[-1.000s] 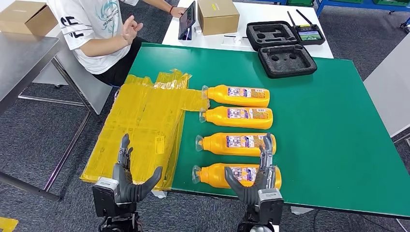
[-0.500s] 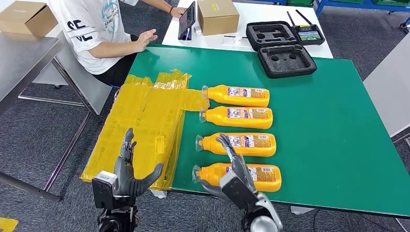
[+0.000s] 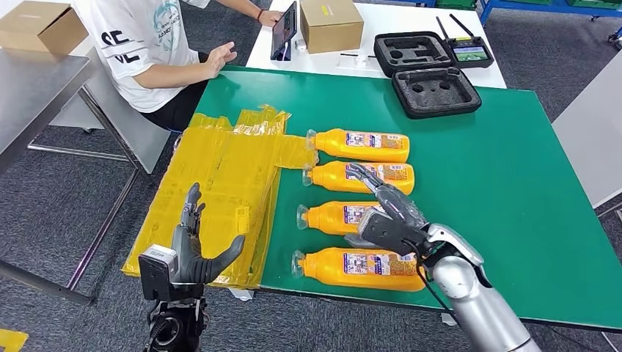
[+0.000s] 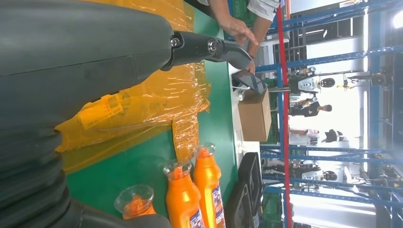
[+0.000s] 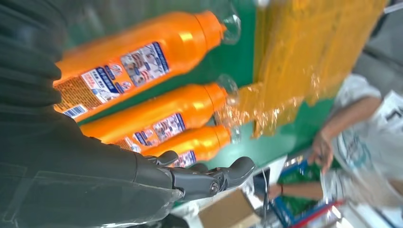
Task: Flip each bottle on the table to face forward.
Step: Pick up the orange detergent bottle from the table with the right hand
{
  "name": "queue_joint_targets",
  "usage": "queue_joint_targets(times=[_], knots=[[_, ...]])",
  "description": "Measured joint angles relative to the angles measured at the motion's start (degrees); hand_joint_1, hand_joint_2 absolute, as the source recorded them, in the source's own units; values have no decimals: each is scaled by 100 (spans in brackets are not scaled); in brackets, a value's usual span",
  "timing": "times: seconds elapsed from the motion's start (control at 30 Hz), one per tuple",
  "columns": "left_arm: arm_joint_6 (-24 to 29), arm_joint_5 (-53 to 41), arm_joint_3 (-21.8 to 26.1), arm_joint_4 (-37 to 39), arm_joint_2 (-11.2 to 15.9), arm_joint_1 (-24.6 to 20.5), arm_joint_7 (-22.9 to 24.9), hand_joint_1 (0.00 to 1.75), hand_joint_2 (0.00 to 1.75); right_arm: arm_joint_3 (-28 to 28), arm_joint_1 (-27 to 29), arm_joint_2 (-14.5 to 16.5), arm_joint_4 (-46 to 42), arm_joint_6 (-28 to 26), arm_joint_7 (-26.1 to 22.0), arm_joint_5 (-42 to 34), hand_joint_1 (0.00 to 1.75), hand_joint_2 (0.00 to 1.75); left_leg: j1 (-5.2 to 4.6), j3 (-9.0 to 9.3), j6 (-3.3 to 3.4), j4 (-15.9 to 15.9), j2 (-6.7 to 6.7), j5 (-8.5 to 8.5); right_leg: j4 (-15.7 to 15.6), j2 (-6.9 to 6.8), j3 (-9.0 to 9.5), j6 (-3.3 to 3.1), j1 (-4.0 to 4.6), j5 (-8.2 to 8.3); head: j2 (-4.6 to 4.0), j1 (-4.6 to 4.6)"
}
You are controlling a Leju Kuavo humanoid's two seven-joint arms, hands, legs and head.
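While my left hand [image 3: 192,253] is idling open beside the worktop [image 3: 513,183], my right hand [image 3: 385,213] is hovering, fingers spread, above the third bottle [image 3: 334,217].

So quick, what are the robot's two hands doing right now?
Left hand: open, holding nothing, beside the table.
Right hand: open, fingers spread above the orange bottles, holding nothing.
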Motion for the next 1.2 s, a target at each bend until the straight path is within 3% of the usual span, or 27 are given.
queue_joint_targets(times=[0.17,0.63,0.87,1.2], knots=[[2,57,39,61,19,-71,-8,0,175,233,-96,-206,127,314,-43,-397,0,175,1,-2,0,0,0,0,0,0,-1,0,0,0,0,1],[2,91,46,229,49,-196,-11,0,175,691,-202,-355,359,577,-61,-435,0,175,0,-3,0,0,-1,0,0,-2,-2,0,0,0,0,1],[9,111,46,320,51,-271,-29,0,175,1401,-182,-503,399,406,151,8,0,175,1,-3,0,0,-2,0,0,-2,-4,0,0,0,0,0],[109,180,46,383,80,-274,-88,0,175,1734,57,-674,217,29,583,893,0,175,0,-4,0,0,-1,0,0,-2,-4,0,-1,0,0,1]])
